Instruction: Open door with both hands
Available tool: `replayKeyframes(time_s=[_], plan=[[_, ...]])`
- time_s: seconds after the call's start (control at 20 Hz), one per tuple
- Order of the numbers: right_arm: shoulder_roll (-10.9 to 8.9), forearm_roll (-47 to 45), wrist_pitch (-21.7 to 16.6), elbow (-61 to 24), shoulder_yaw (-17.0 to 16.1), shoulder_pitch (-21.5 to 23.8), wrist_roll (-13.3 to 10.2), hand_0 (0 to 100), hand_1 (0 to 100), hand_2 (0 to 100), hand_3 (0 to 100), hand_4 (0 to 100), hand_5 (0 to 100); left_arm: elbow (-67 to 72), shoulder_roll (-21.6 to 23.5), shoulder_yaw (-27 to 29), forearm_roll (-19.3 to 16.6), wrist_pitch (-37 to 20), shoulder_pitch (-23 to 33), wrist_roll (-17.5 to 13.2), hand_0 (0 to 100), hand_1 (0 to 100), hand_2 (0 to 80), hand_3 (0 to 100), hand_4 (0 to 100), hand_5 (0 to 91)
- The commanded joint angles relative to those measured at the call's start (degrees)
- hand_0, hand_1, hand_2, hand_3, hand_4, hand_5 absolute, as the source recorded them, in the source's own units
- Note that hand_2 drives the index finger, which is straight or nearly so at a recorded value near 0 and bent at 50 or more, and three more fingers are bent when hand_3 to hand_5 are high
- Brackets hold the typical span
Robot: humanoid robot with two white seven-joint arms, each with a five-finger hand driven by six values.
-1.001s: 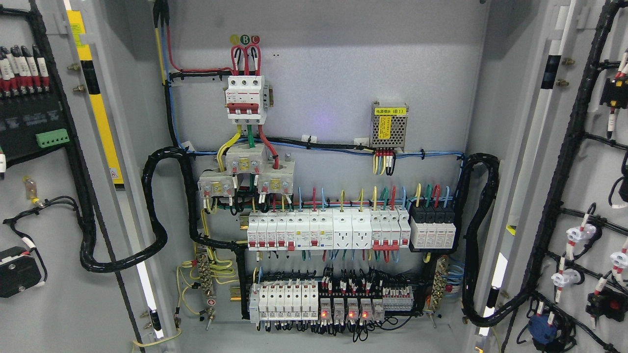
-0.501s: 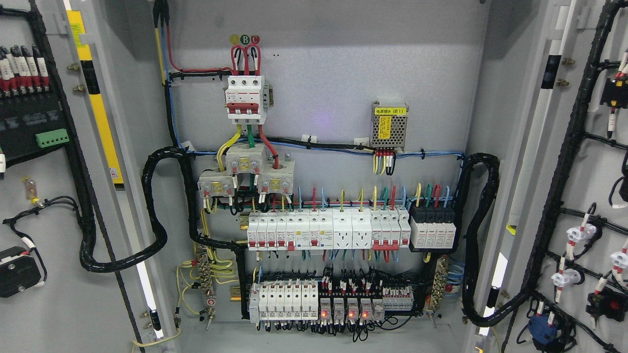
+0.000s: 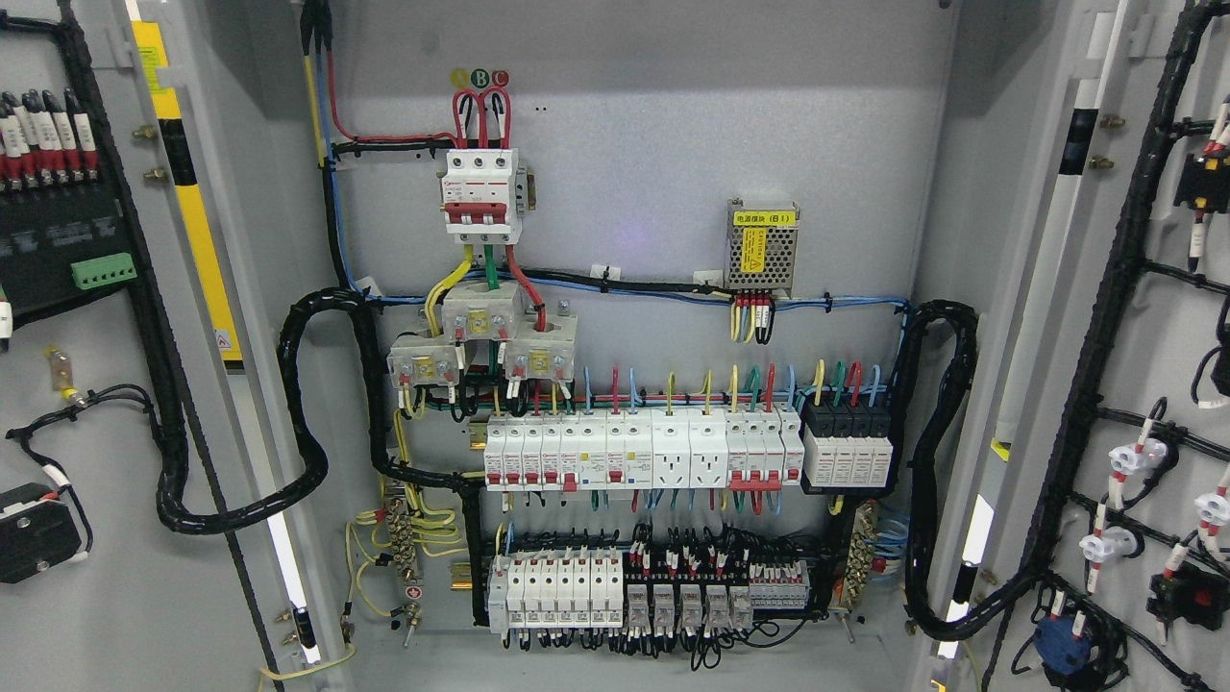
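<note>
The grey electrical cabinet stands with both doors swung wide open. The left door (image 3: 106, 596) fills the left edge of the head view, its inner face toward me with black wiring on it. The right door (image 3: 1143, 365) fills the right edge, also showing its inner face and cable looms. The cabinet's back panel (image 3: 653, 163) is fully exposed between them. Neither of my hands nor any arm shows in the view.
On the back panel sit a red and white main breaker (image 3: 482, 197), a small power supply (image 3: 763, 246), a row of white breakers (image 3: 639, 454) and a lower row of relays (image 3: 673, 601). Thick black cable looms (image 3: 307, 404) run from the panel to each door.
The small red lights on the lower row of relays were lit in the earlier frames and are off now. Nothing else has moved.
</note>
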Motion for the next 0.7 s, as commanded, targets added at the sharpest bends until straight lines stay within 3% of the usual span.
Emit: replayKeyframes(time_s=[0.0, 0.25, 0.5, 0.65], plan=[[3.79, 6.9, 6.0, 29.7, 1.6, -4.6, -2.8, 22, 4, 0, 0, 0, 0, 19.7, -1.6, -1.3, -6.0, 3.3, -0.3, 1.8, 0, 0, 0.0, 0, 0, 0.0], [3.43, 10.2, 18.3, 29.7, 1.6, -5.7, -9.7, 22, 5, 0, 0, 0, 0, 20.3, -0.9, -1.1, -5.9, 4.0, 0.0, 13.4, 0, 0, 0.0, 0, 0, 0.0], [3.26, 13.2, 26.3, 29.9, 1.6, -7.0, -12.3, 22, 5, 0, 0, 0, 0, 20.3, -0.2, -1.2, -6.1, 4.6, 0.0, 14.7, 0, 0, 0.0, 0, 0, 0.0], [3.26, 16.4, 27.9, 30.0, 1.6, -7.7, -14.0, 22, 6, 0, 0, 0, 0, 20.3, 0.0, -1.2, -6.0, 6.3, 0.0, 14.7, 0, 0, 0.0, 0, 0, 0.0]])
